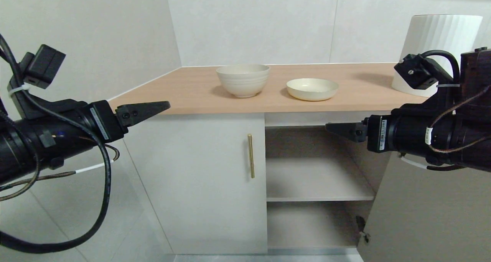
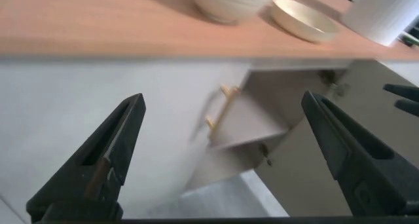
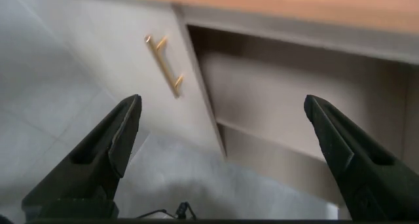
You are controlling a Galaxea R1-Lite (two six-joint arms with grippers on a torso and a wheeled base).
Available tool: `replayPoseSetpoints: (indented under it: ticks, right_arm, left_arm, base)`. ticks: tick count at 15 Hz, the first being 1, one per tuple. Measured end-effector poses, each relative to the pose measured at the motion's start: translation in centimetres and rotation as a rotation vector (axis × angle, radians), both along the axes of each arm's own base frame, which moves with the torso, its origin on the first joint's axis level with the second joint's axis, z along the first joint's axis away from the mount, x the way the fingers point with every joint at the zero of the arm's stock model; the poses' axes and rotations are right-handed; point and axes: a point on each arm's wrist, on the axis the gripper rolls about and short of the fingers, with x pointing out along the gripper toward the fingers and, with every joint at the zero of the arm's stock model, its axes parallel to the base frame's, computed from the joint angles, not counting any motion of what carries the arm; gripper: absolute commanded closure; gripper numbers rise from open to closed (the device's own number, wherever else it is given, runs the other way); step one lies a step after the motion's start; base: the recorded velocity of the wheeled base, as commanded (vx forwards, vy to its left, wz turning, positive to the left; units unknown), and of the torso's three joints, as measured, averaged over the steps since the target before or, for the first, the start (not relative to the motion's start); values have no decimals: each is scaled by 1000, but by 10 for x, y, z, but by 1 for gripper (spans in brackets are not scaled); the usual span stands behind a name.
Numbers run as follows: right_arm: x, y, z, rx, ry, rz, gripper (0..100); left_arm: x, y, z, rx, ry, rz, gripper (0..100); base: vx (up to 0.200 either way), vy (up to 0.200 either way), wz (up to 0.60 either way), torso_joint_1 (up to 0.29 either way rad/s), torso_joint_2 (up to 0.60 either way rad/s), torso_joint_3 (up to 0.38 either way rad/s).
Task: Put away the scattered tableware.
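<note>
A ribbed cream bowl and a shallow cream dish stand side by side on the wooden countertop. My left gripper hovers in front of the counter's left front edge, fingers wide open and empty. Lower down, my right gripper is open and empty just in front of the open right half of the cabinet, at the top of its upper compartment. Neither gripper touches the tableware.
Under the counter, the left cabinet door is closed and has a gold handle. The right door is swung open, showing a bare middle shelf and bottom shelf. A tall white ribbed container stands at the counter's back right.
</note>
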Motion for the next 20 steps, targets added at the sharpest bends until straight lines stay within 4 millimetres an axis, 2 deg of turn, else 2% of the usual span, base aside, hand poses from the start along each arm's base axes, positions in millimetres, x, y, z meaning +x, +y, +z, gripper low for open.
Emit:
replayPoseSetpoints:
  ticks: [12, 16, 20]
  right_arm:
    - [-5, -4, -4, 27, -36, 37, 0]
    - [-2, -6, -7, 21, -26, 27, 0]
    - [2, -7, -9, 16, -19, 21, 0]
  left_arm:
    - [2, 0, -2, -5, 11, -2, 0]
    - [2, -2, -4, -10, 25, -54, 0]
    - [5, -2, -7, -8, 36, -56, 0]
  base:
    - [0, 0, 0, 2, -9, -4]
    - [0, 0, 0, 72, -250, -256]
    - [0, 0, 0, 174, -533, -289]
